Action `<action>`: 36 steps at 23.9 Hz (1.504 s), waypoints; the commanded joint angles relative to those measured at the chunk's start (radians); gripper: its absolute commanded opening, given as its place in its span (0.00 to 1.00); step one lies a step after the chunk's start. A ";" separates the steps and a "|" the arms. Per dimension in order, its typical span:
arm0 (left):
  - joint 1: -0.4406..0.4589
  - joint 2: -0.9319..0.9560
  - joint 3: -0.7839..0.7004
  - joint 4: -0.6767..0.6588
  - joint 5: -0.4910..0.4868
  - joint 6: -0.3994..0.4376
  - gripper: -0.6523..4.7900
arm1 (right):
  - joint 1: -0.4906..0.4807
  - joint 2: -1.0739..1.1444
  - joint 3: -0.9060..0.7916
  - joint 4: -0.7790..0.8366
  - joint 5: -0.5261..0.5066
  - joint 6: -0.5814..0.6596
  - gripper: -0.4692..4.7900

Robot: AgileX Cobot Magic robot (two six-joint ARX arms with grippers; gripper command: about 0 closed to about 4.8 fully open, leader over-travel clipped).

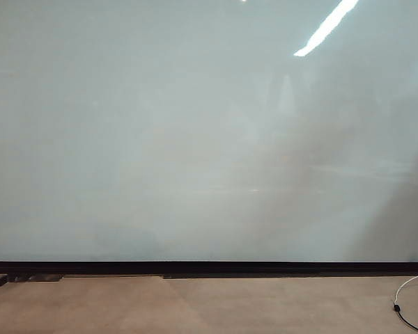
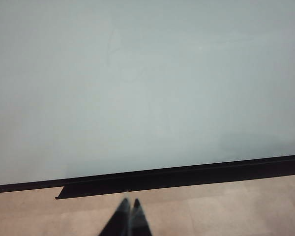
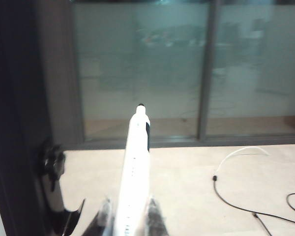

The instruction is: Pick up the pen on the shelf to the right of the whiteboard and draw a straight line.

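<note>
Right wrist view shows the right claw [image 3: 128, 216] clamped on the pen [image 3: 135, 167], which sticks out from between the fingers with its dark tip forward, over the floor [image 3: 187, 182] and aimed at a glass wall, not at the whiteboard [image 1: 195, 139]. The pen is slim, white and glossy, with a dark clip near the tip. The grip sits low on the barrel, so pressing it on the board could tilt or slip it and bend the stroke. The board is bare; no line shows yet. The left claw [image 2: 130, 216] hangs with fingers together above the floor below the board's black bottom edge.
</note>
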 commanded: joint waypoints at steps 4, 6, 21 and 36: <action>0.000 0.000 0.003 0.013 0.000 0.001 0.11 | -0.032 -0.251 -0.241 0.013 0.107 0.099 0.07; 0.000 0.000 0.003 0.013 0.000 0.001 0.11 | -0.019 -0.366 -0.339 0.001 0.113 0.122 0.07; 0.000 0.000 0.003 0.013 0.000 0.001 0.11 | 0.550 -1.164 -0.457 -0.946 0.417 0.011 0.07; 0.000 0.000 0.003 0.013 0.000 0.001 0.11 | 0.990 -0.887 -0.280 -1.033 0.400 -0.044 0.07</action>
